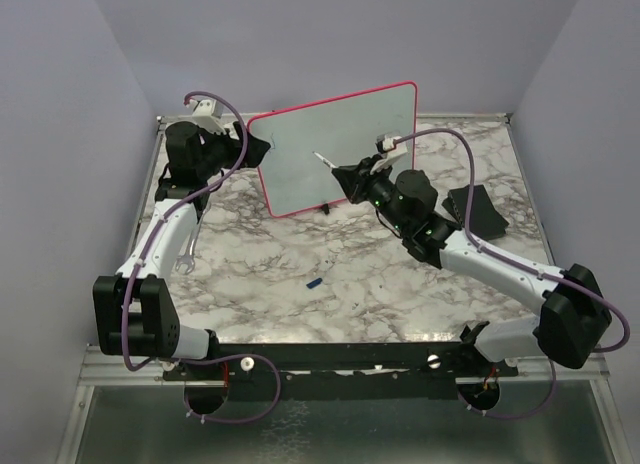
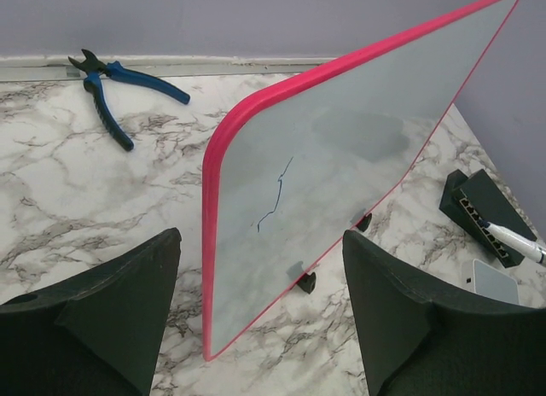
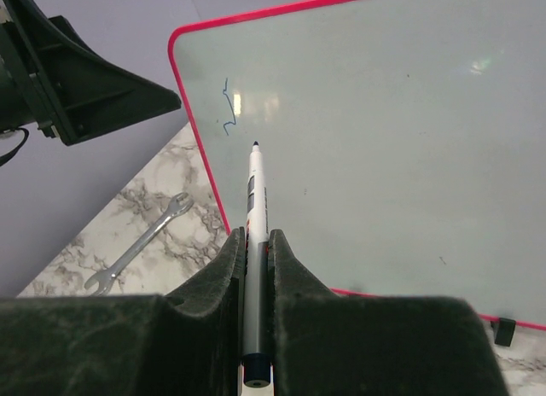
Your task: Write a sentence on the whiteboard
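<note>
Grey-veined marble tabletop (image 1: 330, 274), lilac walls (image 1: 60, 134). Whiteboard (image 1: 340, 149) upright at table's 12 o'clock, sentence (image 3: 227, 106) mere blue squiggle. Right gripper (image 3: 253, 238) clamps marker (image 3: 254, 191); left gripper (image 1: 248, 149) spread wide, 9 o'clock of board.

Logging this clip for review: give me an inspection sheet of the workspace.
Surface: marbled table.
Job's things: whiteboard standing on black feet, one short blue stroke near its left edge.
Clutter: blue-handled pliers, wrench, small blue piece, black stand, grey pad.
Grippers: left pincer open astride the board's left edge; right pincer shut on the marker, tip contact unclear.
Cables: purple cables along both arms.
Surroundings: plain lilac walls.
</note>
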